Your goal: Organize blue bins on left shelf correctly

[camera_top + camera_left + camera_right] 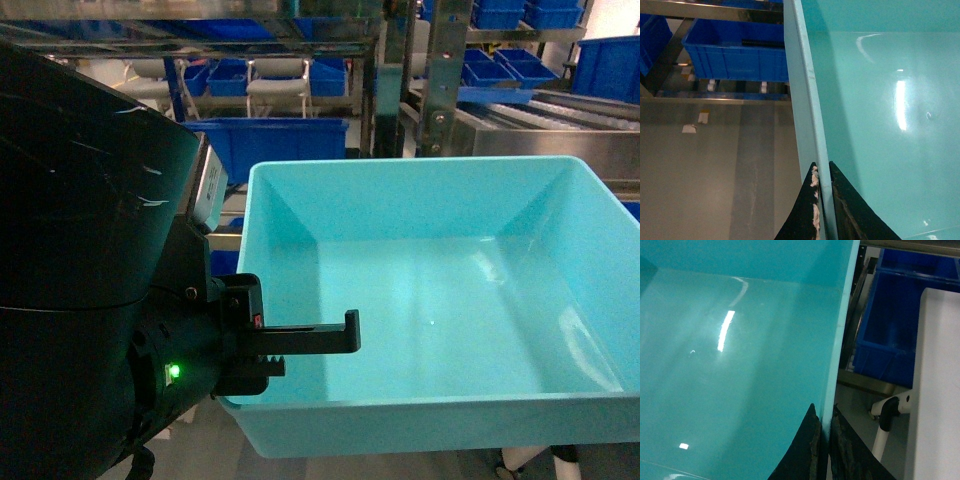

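Left tool (822, 200), at 7 o'clock in the head view, clamps the turquoise bin's (450, 300) left wall; right tool (824, 440) clamps its right wall. Bin is held aloft, shelf (440, 90) beyond at 12 o'clock.

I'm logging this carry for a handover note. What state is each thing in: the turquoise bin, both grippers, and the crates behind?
turquoise bin: empty, held up off the floor, gripped on both side walls.
left gripper: shut on the bin's left wall, one finger each side.
right gripper: shut on the bin's right wall.
dark blue crate: resting on the steel rack; contents not visible.
green light on the left arm: lit.
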